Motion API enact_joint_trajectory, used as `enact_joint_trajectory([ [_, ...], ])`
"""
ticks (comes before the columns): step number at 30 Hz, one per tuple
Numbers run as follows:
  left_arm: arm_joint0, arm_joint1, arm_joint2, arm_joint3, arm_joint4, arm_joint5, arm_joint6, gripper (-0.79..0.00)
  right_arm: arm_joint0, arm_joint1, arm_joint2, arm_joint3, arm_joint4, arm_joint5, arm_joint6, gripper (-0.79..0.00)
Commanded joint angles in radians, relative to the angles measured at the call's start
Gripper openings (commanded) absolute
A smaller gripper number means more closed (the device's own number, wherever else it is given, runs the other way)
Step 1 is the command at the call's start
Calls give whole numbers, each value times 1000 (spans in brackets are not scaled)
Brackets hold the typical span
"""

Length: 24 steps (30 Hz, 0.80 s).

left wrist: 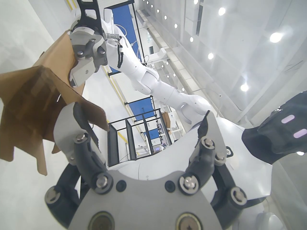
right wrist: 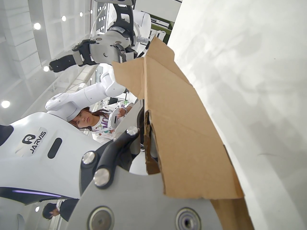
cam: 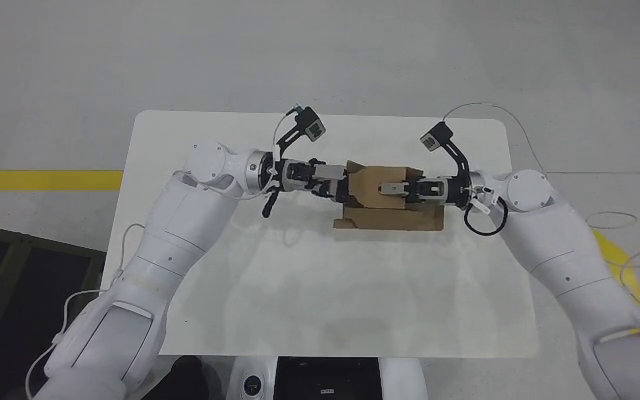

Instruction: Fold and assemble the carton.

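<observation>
Just one carton (cam: 390, 212), between two jaws.

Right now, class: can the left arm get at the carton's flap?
Probably yes. The left arm has its jaws open at the carton, one finger touching a flap, nothing between. The right arm holds the carton near its middle, clear of that flap.

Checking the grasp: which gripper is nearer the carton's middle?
Right. The right gripper grips the carton near its middle; the left gripper, open, touches its end flap.
</observation>
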Motion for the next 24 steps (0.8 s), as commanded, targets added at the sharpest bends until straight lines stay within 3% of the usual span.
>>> enact_joint_trajectory([
  [1,-3,-4,6,1,-4,3,5,0,-1,-1,-1,-2,-1,-3,-3,-785],
  [14,-36,-30,74,-13,120,-28,93,0,-9,-6,-1,-16,7,-5,-5,-785],
  [24,-22,-30,72,-51,171,-29,132,0,-14,-7,7,-24,6,-4,-4,-785],
])
